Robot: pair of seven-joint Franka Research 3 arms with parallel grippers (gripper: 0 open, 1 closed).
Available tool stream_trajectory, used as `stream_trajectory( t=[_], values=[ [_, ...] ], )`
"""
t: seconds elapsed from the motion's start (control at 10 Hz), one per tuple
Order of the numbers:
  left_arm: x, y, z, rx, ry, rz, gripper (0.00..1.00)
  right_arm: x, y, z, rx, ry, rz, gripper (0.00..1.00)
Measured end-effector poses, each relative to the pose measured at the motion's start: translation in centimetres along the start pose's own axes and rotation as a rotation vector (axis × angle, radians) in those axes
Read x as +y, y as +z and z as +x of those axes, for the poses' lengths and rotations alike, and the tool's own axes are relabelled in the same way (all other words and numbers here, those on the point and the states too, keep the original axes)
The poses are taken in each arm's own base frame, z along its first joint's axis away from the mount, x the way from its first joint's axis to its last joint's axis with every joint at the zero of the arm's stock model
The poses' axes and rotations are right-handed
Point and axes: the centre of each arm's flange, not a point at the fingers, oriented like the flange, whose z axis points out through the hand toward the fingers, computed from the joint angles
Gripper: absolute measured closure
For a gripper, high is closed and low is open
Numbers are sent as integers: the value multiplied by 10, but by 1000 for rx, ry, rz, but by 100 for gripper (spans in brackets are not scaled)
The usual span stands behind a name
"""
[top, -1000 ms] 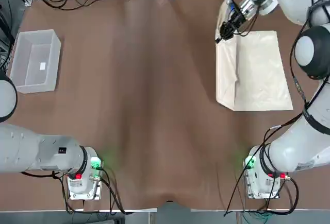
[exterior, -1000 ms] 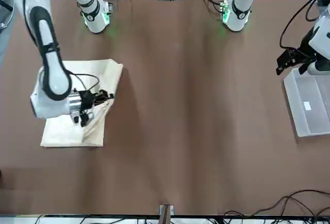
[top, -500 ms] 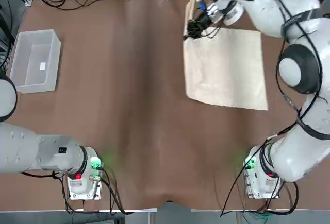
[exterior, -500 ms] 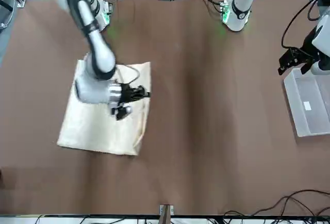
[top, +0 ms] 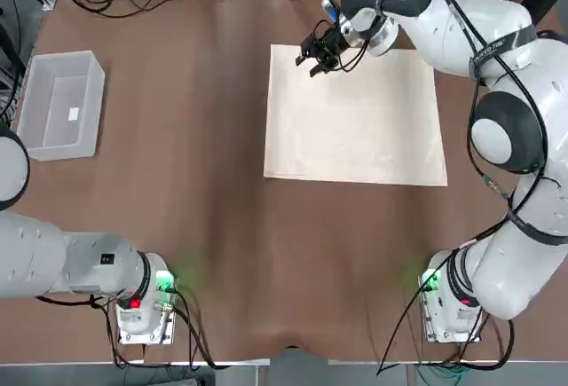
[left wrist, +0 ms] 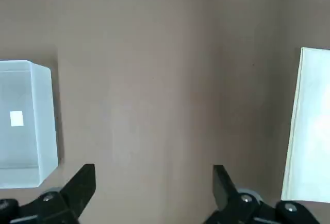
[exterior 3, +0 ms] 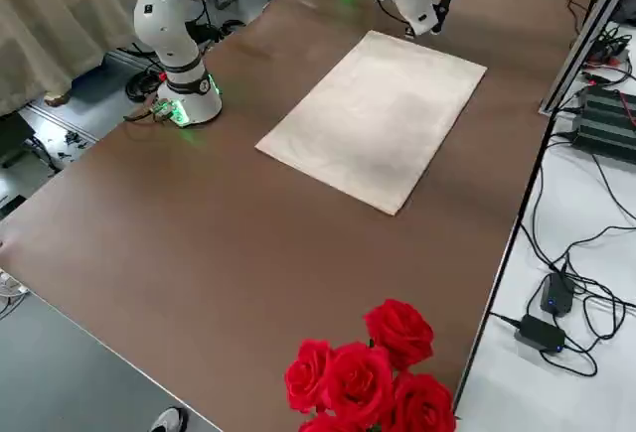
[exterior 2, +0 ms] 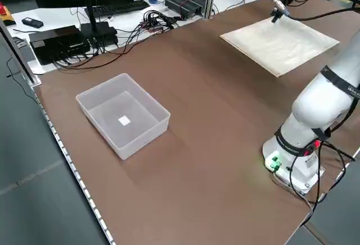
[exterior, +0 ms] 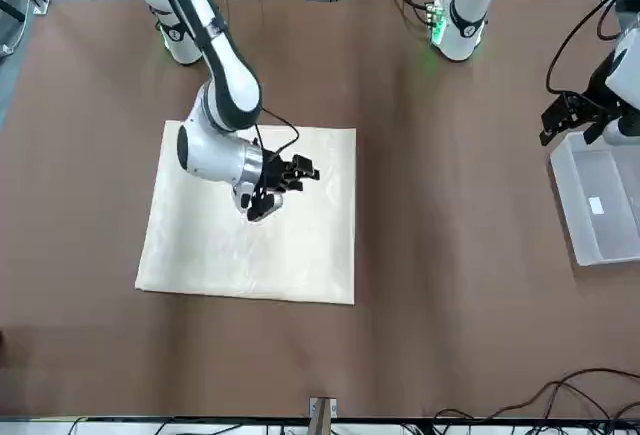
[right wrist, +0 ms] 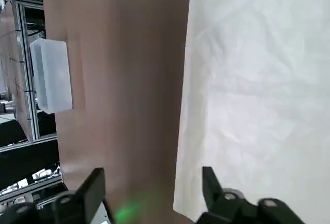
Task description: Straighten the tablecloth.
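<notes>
Two Franka arms at brown table point(top: 213, 182). Right gripper point(top: 318, 53) hovers with fingers spread, holding nothing, above far corner of tablecloth point(top: 355, 120) on side toward clear bin point(top: 59, 102). Cloth lies unfolded and flat beneath and behind it, faintly creased. Left gripper point(left wrist: 154, 183), fingers apart and empty, hangs near bin, well apart from cloth.
</notes>
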Motion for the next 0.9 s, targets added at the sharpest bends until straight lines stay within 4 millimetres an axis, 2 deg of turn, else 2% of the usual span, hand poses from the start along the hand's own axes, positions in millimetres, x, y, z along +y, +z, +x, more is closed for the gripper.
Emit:
stream_trajectory(
  t=[0.1,0.2,0.4,0.5,0.6,0.9],
  values=[
    [0,0,0,0,0,0,0,9,-8,5,-1,14,3,0],
    [-1,0,0,0,-1,0,0,21,-21,12,-8,12,-5,0],
    [0,-2,0,3,0,0,0,45,-68,26,-19,-55,-97,0],
    [0,-3,1,6,0,0,0,51,-105,32,-10,-109,-173,0],
    [0,-4,1,7,0,-1,0,56,-150,35,-6,-168,-267,0],
    [-7,-6,2,13,-9,0,0,64,-283,27,27,-258,-588,0]
  ],
)
